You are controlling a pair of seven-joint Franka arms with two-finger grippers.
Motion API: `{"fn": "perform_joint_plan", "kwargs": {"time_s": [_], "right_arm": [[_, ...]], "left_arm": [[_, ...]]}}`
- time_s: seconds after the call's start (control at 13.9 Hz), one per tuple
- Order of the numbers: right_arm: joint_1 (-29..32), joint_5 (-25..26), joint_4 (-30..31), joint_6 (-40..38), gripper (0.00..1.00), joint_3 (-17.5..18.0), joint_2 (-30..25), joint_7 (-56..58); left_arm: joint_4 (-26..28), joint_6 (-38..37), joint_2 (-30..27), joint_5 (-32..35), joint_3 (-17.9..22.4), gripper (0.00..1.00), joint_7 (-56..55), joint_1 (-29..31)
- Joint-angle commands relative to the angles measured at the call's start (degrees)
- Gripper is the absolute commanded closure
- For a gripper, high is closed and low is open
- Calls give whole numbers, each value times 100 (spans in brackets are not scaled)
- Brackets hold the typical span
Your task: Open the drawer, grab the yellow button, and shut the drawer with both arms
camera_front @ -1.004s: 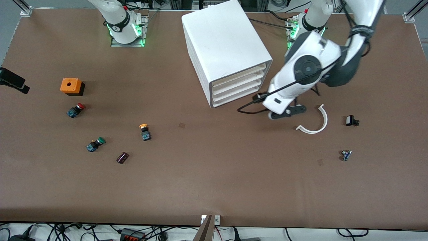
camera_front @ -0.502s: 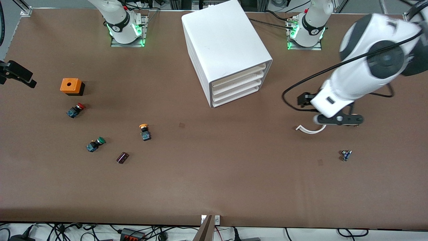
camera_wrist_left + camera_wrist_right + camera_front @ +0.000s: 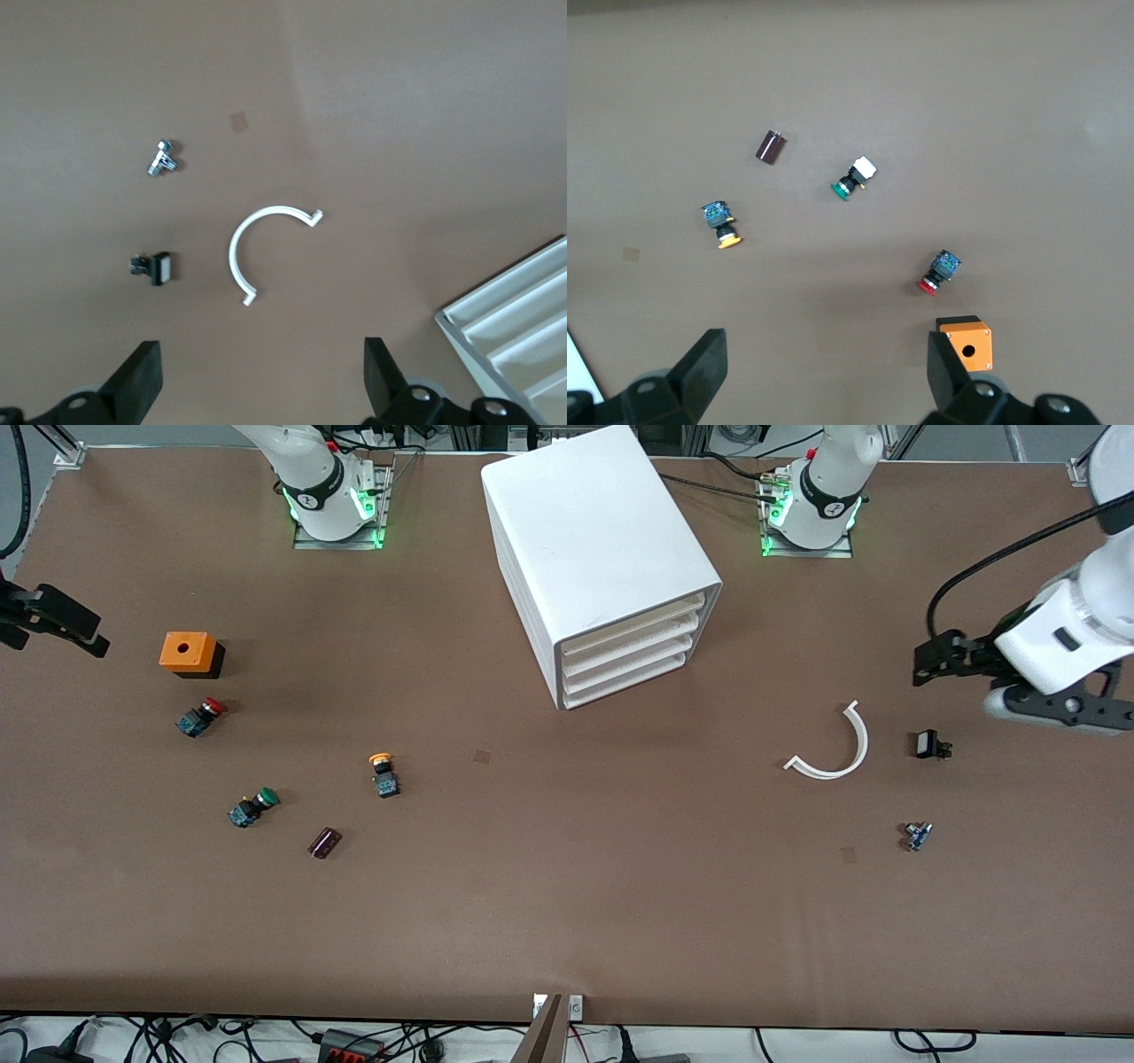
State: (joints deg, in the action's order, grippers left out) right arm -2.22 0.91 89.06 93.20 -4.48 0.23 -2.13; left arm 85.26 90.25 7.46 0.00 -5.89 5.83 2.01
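Button lies on worktop, well apart from cabinet, toward right arm's end. All four drawers closed. Left tool released, empty, up over worktop near white arc piece. Right tool released, empty, over orange box.

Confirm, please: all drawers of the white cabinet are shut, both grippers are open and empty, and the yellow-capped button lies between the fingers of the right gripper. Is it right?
Not quite. The button is not between the right gripper's fingers: the front view shows it alone on the table, and the right wrist view shows it clear of the open fingers. The drawers of the cabinet are shut, and the left gripper is open and empty too.
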Motion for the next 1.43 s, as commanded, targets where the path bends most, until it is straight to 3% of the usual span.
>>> {"fn": "perform_joint_plan", "kwargs": {"time_s": [0.0, 0.29, 0.43, 0.65, 0.79, 1.36], "right_arm": [[-50, -21, 50, -74, 0, 9, -129, 64], [116, -21, 41, -179, 0, 106, -120, 55], [169, -21, 41, -188, 0, 184, -129, 55], [266, -30, 32, -170, 0, 193, -120, 38], [406, -30, 32, -162, 0, 386, -111, 38], [82, -3, 32, -162, 0, 299, -102, -77]], "left_arm": [[1297, 1053, -789, -79, 220, 0, 331, -210], [1511, 1092, -948, -96, 281, 0, 331, -245], [1450, 1048, -913, -87, 343, 0, 279, -324], [1248, 407, -896, -70, 291, 0, 340, -307], [1195, 458, -869, -35, 273, 0, 340, -307], [1169, 503, -825, -8, 273, 0, 261, -307]]}}
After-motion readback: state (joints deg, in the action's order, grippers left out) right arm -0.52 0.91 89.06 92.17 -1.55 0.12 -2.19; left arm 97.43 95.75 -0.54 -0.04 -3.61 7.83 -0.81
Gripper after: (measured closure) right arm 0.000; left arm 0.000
